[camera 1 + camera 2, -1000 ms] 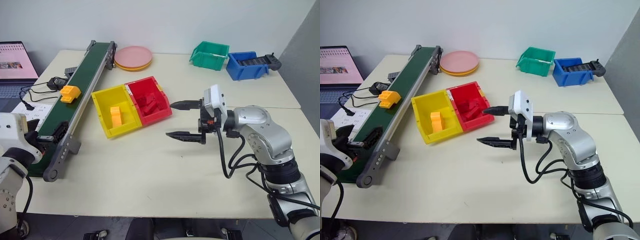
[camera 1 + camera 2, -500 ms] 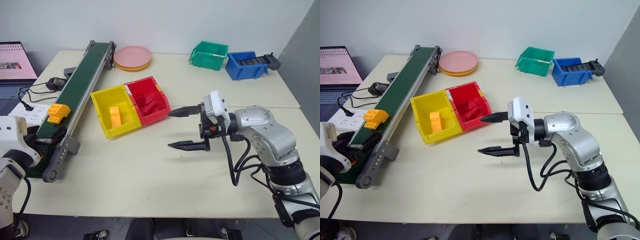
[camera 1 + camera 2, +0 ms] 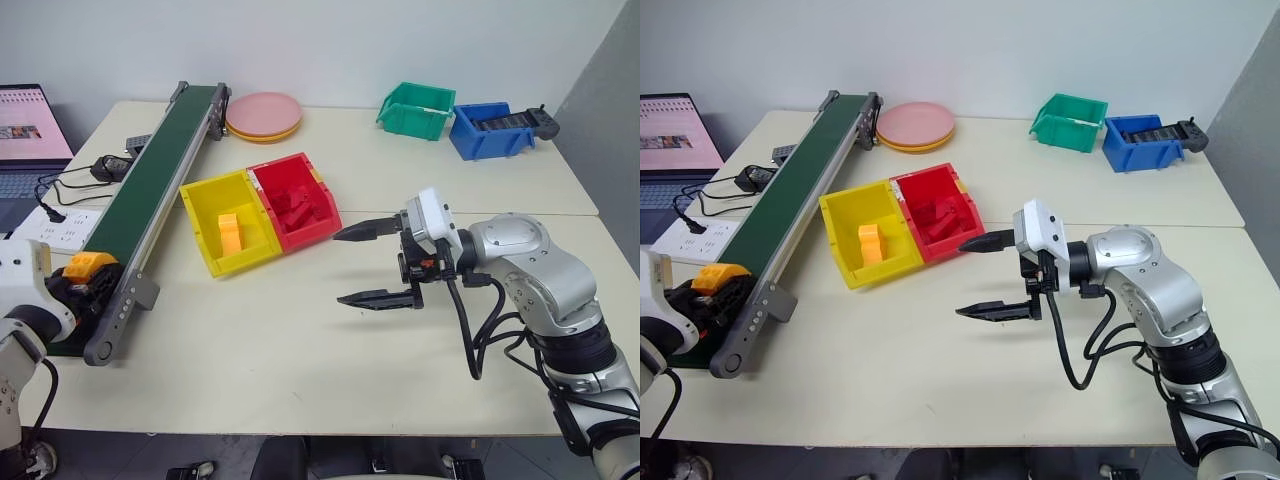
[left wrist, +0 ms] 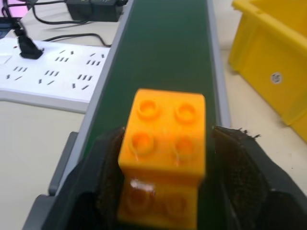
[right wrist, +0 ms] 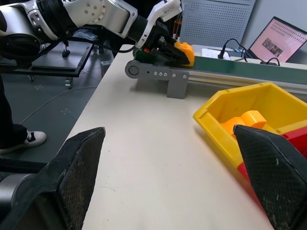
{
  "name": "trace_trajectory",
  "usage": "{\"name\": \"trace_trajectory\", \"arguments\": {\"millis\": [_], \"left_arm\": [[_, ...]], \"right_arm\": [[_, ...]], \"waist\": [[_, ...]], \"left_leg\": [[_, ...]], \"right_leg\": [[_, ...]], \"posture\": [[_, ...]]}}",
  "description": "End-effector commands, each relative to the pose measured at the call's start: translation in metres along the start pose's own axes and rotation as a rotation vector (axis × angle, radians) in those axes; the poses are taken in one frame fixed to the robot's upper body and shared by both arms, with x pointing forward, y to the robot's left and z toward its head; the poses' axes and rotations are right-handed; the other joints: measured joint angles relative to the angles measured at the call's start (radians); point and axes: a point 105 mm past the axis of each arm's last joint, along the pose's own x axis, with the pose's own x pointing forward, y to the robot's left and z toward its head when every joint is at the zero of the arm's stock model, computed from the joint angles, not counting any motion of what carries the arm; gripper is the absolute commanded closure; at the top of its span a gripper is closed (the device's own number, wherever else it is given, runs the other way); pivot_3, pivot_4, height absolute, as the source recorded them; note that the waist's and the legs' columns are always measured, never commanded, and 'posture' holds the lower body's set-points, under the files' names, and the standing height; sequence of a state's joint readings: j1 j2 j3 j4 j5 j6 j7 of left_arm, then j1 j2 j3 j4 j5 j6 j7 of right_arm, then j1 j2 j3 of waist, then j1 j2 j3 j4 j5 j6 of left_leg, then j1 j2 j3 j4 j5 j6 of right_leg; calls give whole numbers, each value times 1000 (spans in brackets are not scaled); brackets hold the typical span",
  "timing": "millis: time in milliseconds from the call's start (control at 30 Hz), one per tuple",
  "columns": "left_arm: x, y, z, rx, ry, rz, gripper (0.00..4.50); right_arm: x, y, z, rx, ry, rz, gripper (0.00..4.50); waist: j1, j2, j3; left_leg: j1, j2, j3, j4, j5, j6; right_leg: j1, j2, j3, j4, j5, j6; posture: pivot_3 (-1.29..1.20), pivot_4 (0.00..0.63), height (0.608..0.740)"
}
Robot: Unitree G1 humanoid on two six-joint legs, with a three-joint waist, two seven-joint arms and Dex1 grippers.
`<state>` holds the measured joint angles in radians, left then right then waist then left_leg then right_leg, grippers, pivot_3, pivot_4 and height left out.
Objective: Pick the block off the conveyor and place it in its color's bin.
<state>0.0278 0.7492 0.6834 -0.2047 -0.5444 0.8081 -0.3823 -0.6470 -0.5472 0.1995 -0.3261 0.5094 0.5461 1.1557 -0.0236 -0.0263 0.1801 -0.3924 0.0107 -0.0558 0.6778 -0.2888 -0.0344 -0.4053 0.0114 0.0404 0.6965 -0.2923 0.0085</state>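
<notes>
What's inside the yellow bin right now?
The yellow bin holds one yellow-orange brick stack, standing near its middle. The bin's near wall hides part of the floor in front of the stack, so anything lying there can't be seen.

Head stereo pair looking down over the surface [image 3: 300, 340]; wrist cameras close along each claw, sharing the conveyor [image 4: 168, 52]

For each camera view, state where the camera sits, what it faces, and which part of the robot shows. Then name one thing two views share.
Left and right eye views: on the head, looking down over the table; both arms show, right gripper open.
Left wrist view: on the left wrist, looking along the conveyor; its fingers flank the block.
Right wrist view: on the right wrist, facing the left gripper beyond the yellow bin; its open fingers show.
Shared: both wrist views show the block and yellow bin.
</notes>
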Motion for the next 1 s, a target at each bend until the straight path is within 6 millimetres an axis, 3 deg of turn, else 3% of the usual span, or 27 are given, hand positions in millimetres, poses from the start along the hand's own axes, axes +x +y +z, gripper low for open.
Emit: {"name": "trace_trajectory", "arguments": {"millis": [33,233,467,600,733,1000], "left_arm": [[-9,-7,13,51,-38,3,2774],[-17,-18,27,81,-86,-2,2951],[-13,-72,75,151,-215,-185,2951],[27,-115,87,178,-224,-305,2951],[60,-134,91,160,-223,-322,2951],[78,-142,94,180,-237,-335,2951]], "right_arm": [[-2,1,12,-42,-12,11,0],[-3,-2,15,-44,-13,13,0],[-8,-7,16,-57,7,-7,0],[-18,-17,14,-75,73,-132,0],[-21,-17,12,-55,84,-188,0],[-27,-12,16,-56,61,-242,0]], "waist": [[-1,0,0],[-1,0,0],[2,0,0],[10,0,0],[13,0,0],[-4,0,0]], "left_leg": [[0,0,0,0,0,0],[0,0,0,0,0,0],[-1,-1,-1,0,0,0],[-1,-2,-1,0,0,0],[-1,-2,0,0,0,0],[-6,-1,1,1,0,0]], "right_leg": [[0,0,0,0,0,0],[0,-1,0,0,0,0],[0,-1,-2,0,0,0],[1,-1,-2,0,0,0],[0,-1,-1,0,0,0],[-5,0,1,0,0,0]], "posture": [[0,150,740],[0,150,740],[0,150,740],[0,150,740],[0,150,740],[0,150,740]]}}
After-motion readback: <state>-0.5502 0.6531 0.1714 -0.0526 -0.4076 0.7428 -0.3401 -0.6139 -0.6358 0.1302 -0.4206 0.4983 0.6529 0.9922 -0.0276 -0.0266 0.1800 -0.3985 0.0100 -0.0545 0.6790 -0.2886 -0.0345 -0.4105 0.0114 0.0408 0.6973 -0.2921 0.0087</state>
